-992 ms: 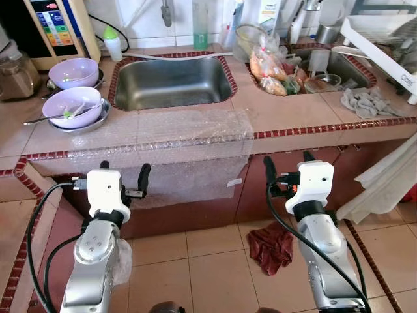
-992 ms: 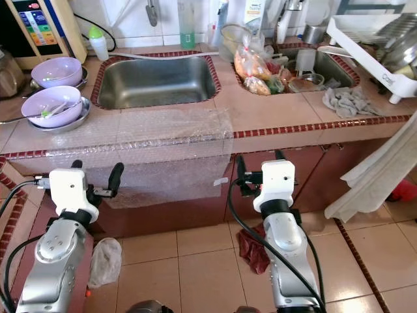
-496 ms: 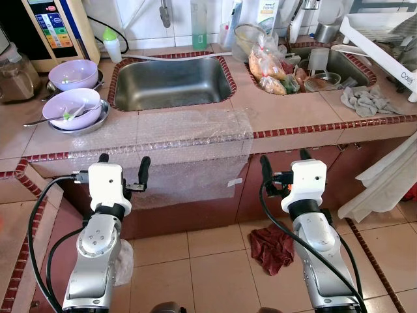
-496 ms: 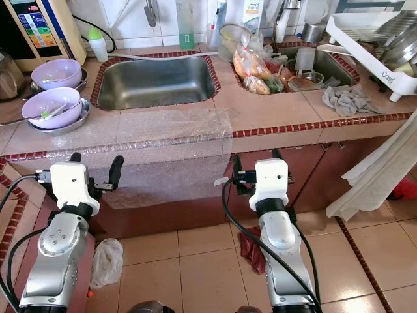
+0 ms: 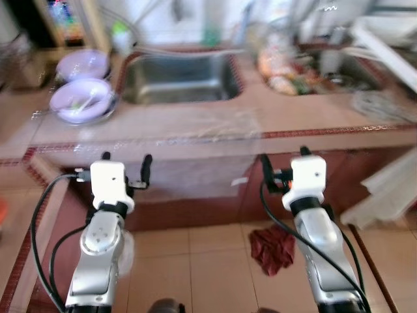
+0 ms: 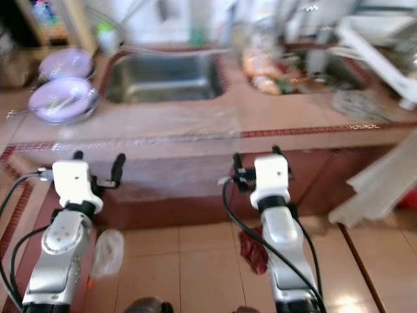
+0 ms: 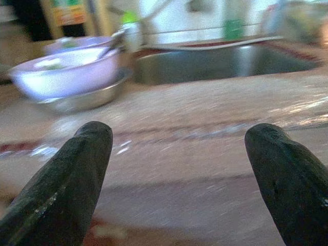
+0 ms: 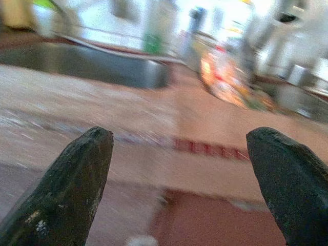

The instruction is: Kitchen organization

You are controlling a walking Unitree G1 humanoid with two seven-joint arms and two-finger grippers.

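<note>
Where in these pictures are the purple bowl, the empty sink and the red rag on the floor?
purple bowl [image 5: 79, 102], left eye view, its rim.
empty sink [image 5: 179, 79], left eye view, basin floor.
red rag [image 5: 272, 249], left eye view, its middle.

My two arms are silver, rounded metal segments, each ending in a boxy white wrist block. From each block rise two long black fingers: my left gripper [image 5: 125, 162] and my right gripper [image 5: 283, 157]. Up close the fingers [image 7: 66, 184] are matte black, tapered, blunt-tipped and slightly scuffed. Black cables [image 5: 40, 215] loop from each wrist block down along the arm.
</note>
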